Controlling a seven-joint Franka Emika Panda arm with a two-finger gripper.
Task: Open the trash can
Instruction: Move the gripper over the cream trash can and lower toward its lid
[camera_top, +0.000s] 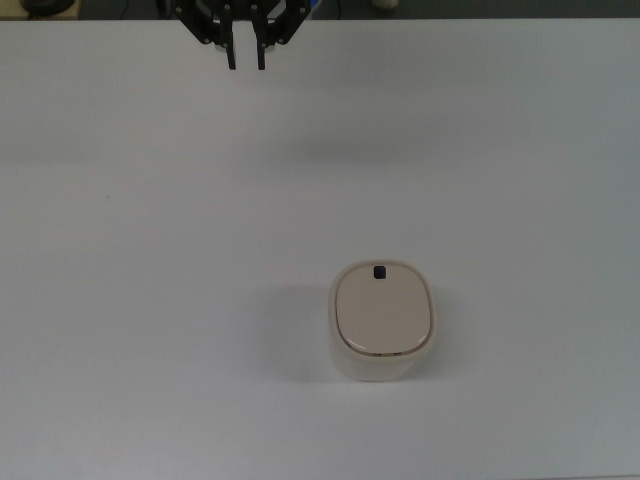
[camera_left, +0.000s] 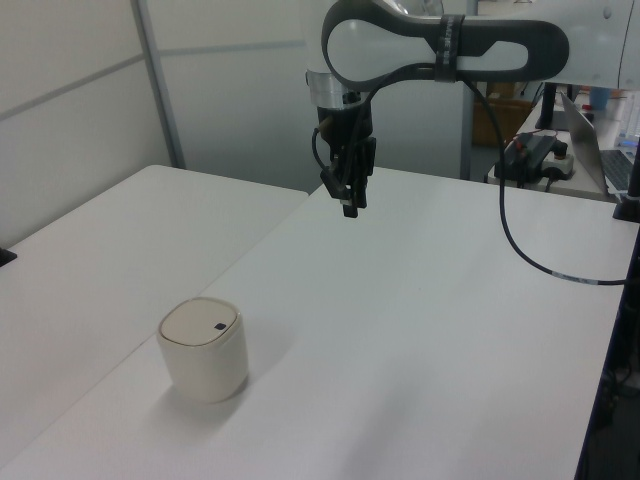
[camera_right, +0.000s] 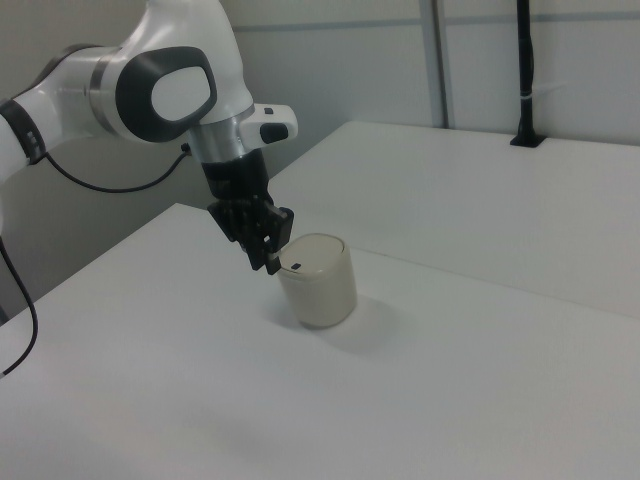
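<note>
My gripper (camera_top: 246, 62) hangs at twelve o'clock in the top view, fingers nearly together, holding nothing. The trash can (camera_top: 383, 320) sits well apart, toward five o'clock, lid down. Missing its button (camera_top: 380, 272) could shove the bin instead.

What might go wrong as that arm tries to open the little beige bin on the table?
1. The black button is small, and the tool hangs well away from the trash can; a slightly off approach would likely land on plain lid and open nothing.
2. The bin stands loose on the smooth white table, so an off-centre push might slide or tip it.
</note>
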